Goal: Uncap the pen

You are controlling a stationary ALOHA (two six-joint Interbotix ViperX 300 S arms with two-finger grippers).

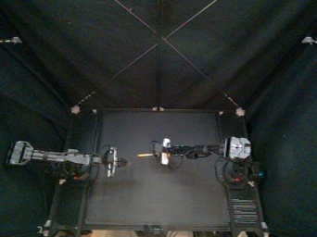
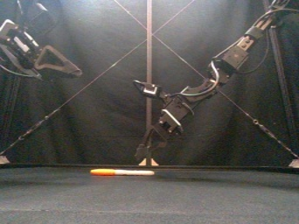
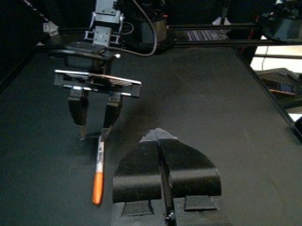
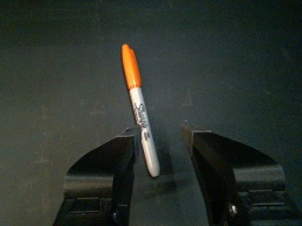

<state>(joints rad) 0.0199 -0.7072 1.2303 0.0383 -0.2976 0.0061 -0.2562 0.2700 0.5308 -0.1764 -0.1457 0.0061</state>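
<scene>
Black table (image 2: 233,197) is bearing the pen (image 2: 122,171); right pincer (image 4: 160,132), wide, is hovering astride it, likely needing descent and a clamp; left pincer (image 3: 160,134), narrow, is waiting left.

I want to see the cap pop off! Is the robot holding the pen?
No, the pen lies flat on the table, and the right gripper has its fingers open either side of it.

Pen (image 2: 121,172) on table (image 2: 233,198) (mid-table)

The left arm (image 1: 56,157) and right arm (image 1: 198,148) are black and jointed. The right end effector (image 3: 94,132) has black jaws under a silver cross-plate; the left end effector (image 3: 162,137) is black.
</scene>
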